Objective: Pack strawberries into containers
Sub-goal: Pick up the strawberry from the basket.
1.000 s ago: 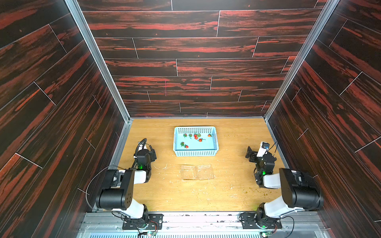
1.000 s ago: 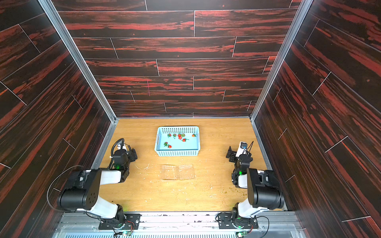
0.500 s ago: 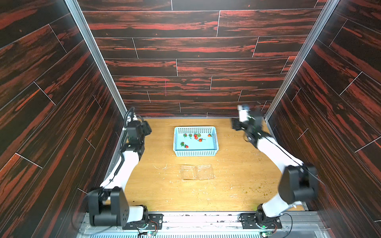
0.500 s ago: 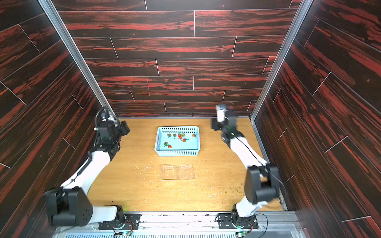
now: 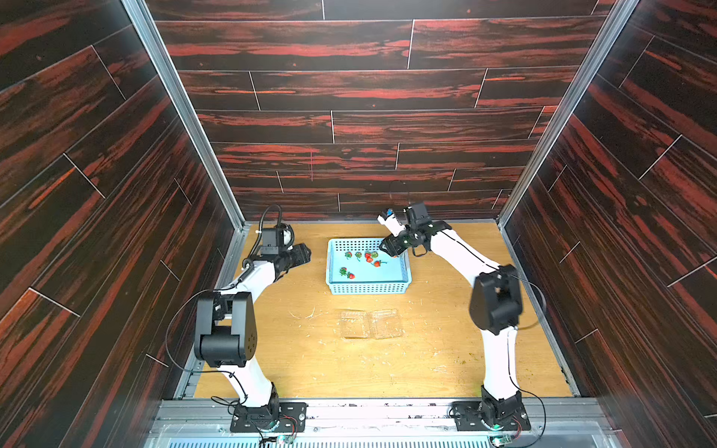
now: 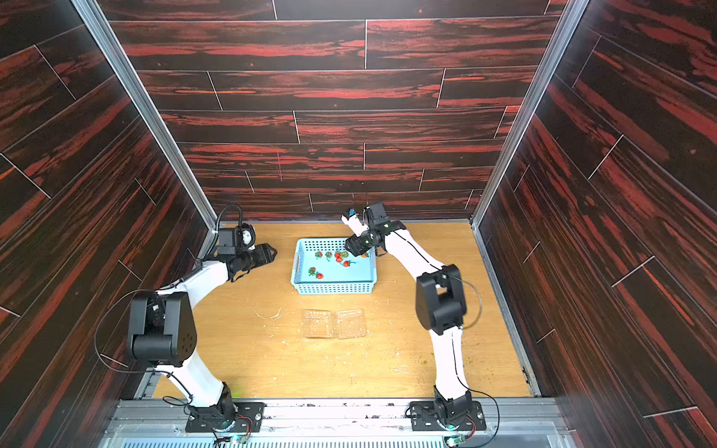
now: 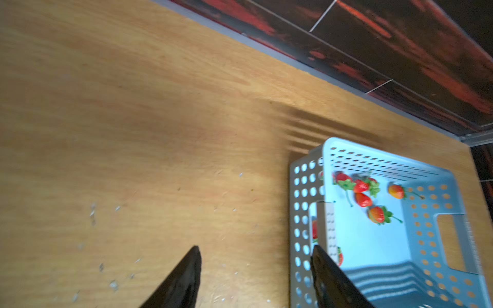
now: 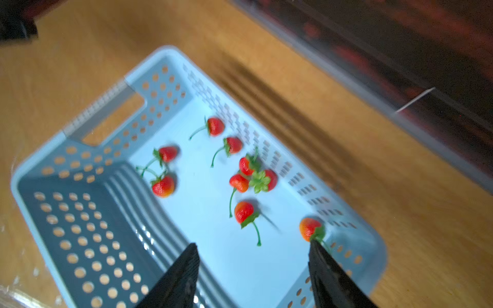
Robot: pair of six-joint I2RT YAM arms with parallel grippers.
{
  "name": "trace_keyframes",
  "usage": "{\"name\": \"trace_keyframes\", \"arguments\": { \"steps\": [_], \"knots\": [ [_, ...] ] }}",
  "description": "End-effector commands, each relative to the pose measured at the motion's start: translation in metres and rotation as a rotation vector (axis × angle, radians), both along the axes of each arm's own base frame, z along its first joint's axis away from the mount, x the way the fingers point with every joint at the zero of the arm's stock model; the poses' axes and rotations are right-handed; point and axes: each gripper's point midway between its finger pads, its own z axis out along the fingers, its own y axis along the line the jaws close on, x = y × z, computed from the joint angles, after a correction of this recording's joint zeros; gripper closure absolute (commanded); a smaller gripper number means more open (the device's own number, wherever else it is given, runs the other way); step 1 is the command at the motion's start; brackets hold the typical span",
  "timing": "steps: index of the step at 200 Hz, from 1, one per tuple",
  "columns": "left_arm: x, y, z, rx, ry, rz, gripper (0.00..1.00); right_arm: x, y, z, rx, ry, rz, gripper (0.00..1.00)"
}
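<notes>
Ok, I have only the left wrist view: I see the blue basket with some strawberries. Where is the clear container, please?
Observer: The clear container lies on the table, on the near side of the basket and apart from it, with both halves open.
Operator: Is any berry inside it already?
Observer: No, it is empty. All the strawberries that I see lie in the basket.
Operator: And where is the right hand?
Observer: The right hand hovers over the basket's far right corner, open and holding nothing.
</notes>
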Motion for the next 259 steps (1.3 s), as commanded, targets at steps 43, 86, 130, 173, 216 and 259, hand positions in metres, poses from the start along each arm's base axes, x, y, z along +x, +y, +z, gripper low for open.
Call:
{"name": "trace_keyframes", "arguments": {
  "steps": [43, 86, 130, 173, 216, 259],
  "knots": [
    [0.017, -0.010, -0.002, -0.043, 0.018, -0.053, 0.35, 0.010, 0.002, -0.047, -0.196, 0.067, 0.152, 0.36],
    [0.025, -0.023, 0.000, -0.086, 0.034, -0.113, 0.37, 0.017, -0.002, -0.061, -0.264, 0.052, 0.192, 0.36],
    [0.026, -0.036, 0.000, -0.101, 0.053, -0.172, 0.37, 0.010, -0.006, -0.081, -0.289, 0.096, 0.212, 0.39],
    [0.027, -0.049, -0.005, -0.108, 0.066, -0.203, 0.38, 0.003, -0.006, -0.095, -0.302, 0.128, 0.230, 0.41],
    [0.025, -0.058, -0.004, -0.092, 0.083, -0.232, 0.39, -0.004, -0.004, -0.108, -0.324, 0.132, 0.247, 0.44],
    [0.022, -0.058, -0.005, -0.090, 0.092, -0.234, 0.40, -0.007, -0.003, -0.120, -0.338, 0.153, 0.250, 0.45]
  ]
}}
